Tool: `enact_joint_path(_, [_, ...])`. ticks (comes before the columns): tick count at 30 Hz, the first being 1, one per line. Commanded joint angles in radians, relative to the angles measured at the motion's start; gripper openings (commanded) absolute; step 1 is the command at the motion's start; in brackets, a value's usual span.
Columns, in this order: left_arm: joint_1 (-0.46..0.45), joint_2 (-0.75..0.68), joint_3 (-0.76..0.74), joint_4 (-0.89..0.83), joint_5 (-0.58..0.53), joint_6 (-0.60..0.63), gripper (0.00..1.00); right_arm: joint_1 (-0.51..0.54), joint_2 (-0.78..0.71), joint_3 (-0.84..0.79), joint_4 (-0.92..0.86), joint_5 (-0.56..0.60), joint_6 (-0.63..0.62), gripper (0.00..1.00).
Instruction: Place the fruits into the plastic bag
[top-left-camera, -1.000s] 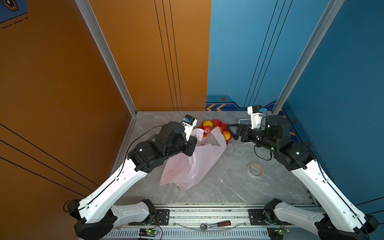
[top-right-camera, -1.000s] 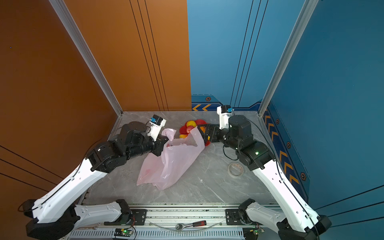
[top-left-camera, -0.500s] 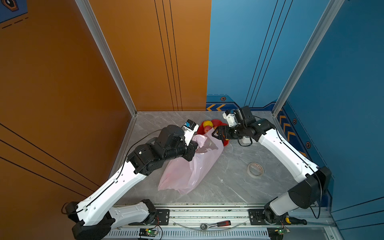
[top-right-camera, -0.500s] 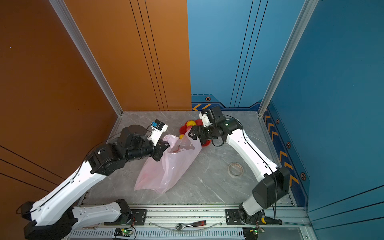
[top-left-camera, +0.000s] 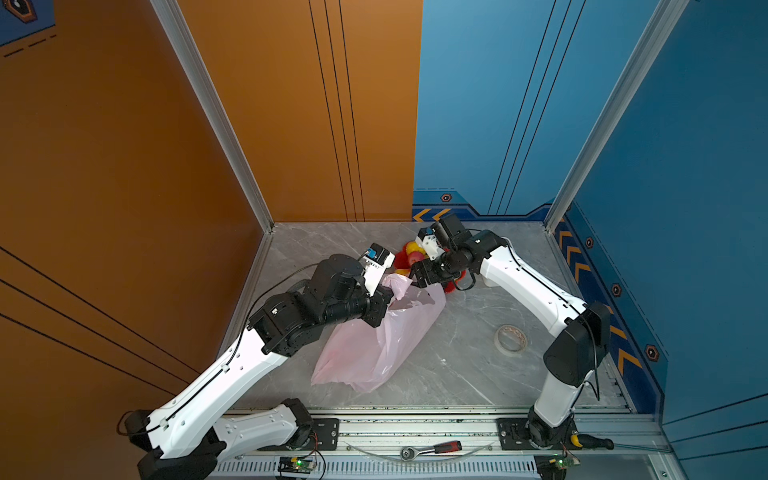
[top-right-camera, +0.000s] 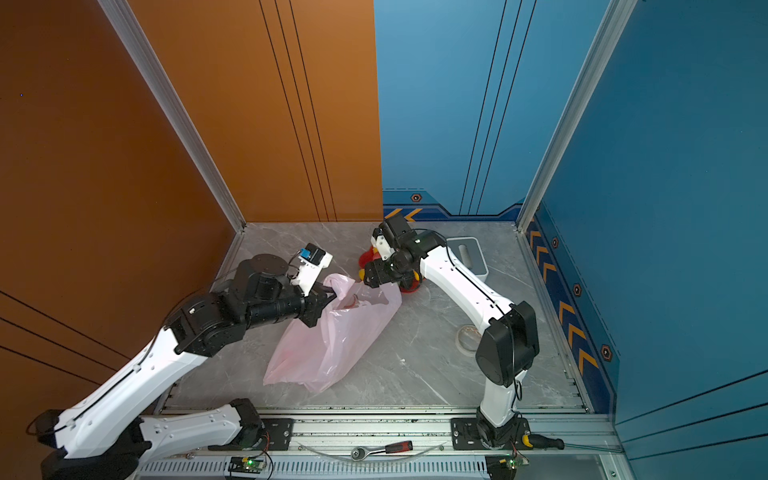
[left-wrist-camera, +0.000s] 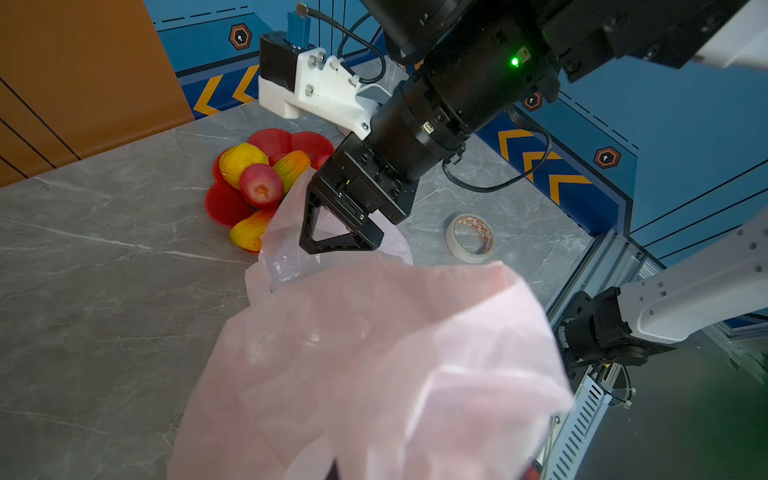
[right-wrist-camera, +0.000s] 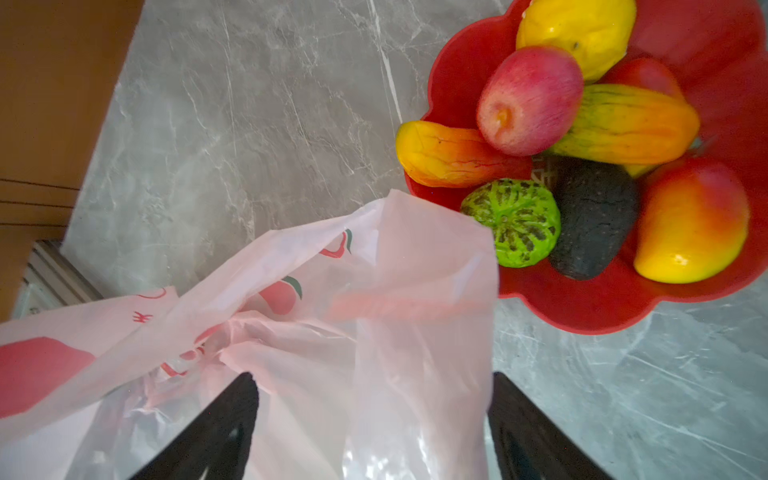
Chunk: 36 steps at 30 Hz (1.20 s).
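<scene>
1. Pinching the plastic bag (top-left-camera: 374, 345) by its raised rim, the left gripper (top-left-camera: 385, 300) has its jaws clamped tight on the film.
2. Right gripper (right-wrist-camera: 372, 386) hangs at the bag's mouth, fingers (right-wrist-camera: 232, 419) well apart, pink film lying between them.
3. The fruits (right-wrist-camera: 530, 99) sit piled in the red dish (right-wrist-camera: 582, 303), just beside that mouth, at the table's (top-left-camera: 457, 365) far side.
4. Bag's lower end rests on the table.

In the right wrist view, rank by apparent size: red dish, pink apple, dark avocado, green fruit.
1. red dish
2. pink apple and dark avocado, about alike; the avocado is partly hidden
3. green fruit, slightly smaller
</scene>
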<state>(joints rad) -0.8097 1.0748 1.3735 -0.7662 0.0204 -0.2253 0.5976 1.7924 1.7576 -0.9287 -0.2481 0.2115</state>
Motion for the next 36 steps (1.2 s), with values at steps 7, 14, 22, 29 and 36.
enact_joint_path(7, [0.023,-0.051,-0.027,-0.008,-0.02,0.012,0.0,-0.005,-0.143,-0.059,-0.049,0.078,-0.007,0.01])
enact_joint_path(14, [0.025,-0.1,-0.067,-0.015,-0.041,0.003,0.0,-0.014,-0.271,-0.119,0.024,0.133,0.036,0.0])
enact_joint_path(22, [0.045,-0.177,-0.13,-0.052,-0.126,-0.009,0.0,-0.048,-0.499,-0.232,0.072,0.198,0.131,0.0])
enact_joint_path(29, [0.016,-0.19,-0.236,-0.005,-0.049,-0.053,0.0,-0.064,-0.652,-0.497,0.036,-0.05,0.098,0.01])
enact_joint_path(36, [-0.038,-0.213,-0.28,0.027,-0.053,-0.081,0.0,0.041,-0.616,-0.469,0.091,0.018,0.049,1.0])
